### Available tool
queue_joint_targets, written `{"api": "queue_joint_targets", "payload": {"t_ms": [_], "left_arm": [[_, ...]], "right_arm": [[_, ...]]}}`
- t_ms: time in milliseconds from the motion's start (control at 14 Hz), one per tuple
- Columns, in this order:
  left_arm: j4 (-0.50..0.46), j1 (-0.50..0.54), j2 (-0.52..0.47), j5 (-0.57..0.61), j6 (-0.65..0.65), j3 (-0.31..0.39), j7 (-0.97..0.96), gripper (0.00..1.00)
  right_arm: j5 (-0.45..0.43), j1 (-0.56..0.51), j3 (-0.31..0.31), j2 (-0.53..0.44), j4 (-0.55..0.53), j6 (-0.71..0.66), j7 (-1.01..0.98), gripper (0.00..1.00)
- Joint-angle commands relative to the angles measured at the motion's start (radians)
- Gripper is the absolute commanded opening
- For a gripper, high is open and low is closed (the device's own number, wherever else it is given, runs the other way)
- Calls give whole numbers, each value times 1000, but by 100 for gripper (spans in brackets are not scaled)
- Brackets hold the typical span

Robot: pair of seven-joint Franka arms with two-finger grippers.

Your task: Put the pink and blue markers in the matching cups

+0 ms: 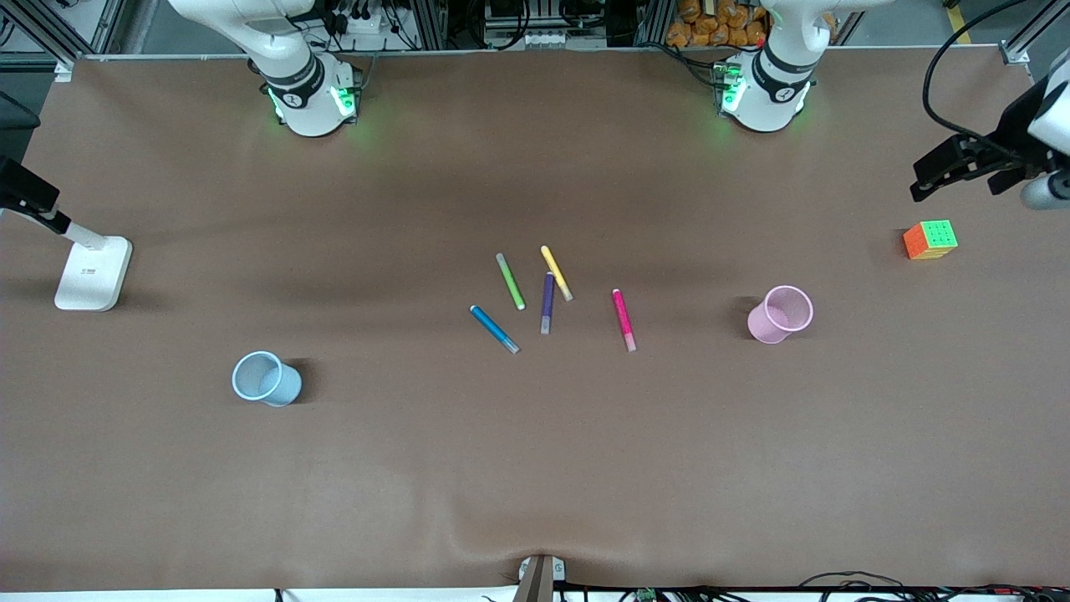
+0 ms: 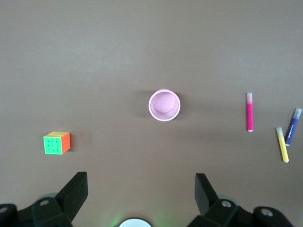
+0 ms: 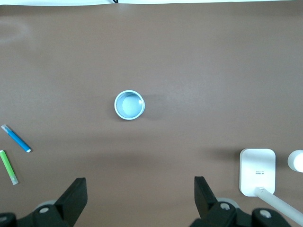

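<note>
Brown covering spreads across the whole surface [image 1: 535, 468], with both arm bases standing along its farthest edge. A white stand [image 1: 92, 272] sits toward the right arm's end. The left tool [image 2: 141, 189] hangs high over the stretch of surface between the pink cup and the cube, fingers [image 2: 75, 189] spread wide with nothing between them; the right tool [image 3: 141, 191] hangs high over the surface near the blue cup and the stand, likewise spread wide and bare. The pink cup [image 1: 781, 313] stands upright toward the left arm's end, the blue cup [image 1: 266, 379] upright toward the right arm's end and nearer the front camera. A colourful cube [image 1: 929, 239] rests near the left arm's end. Five pens lie flat mid-surface: the pink marker [image 1: 624, 319] closest to the pink cup, the blue marker [image 1: 494, 329] closest to the blue cup, with green pen [image 1: 511, 282], yellow pen [image 1: 557, 273] and purple pen [image 1: 547, 303] between, the purple one's tip touching the yellow.
</note>
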Motion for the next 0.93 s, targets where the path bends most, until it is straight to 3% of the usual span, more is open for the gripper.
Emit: {"api": "queue_joint_targets", "payload": {"t_ms": [0,286,857], "left_arm": [[27,-2,64,-15,-42,-9,11,100],[25,-44,138,-23,-64,-24,-3,100],[24,-87,225,-31,-65,-30,-5,100]], "right_arm": [[-5,-17,12,14,28,-8,5,100],[-2,18,21,44,21,-14,1,100],[-2,237,21,205,25,5,11,100]]}}
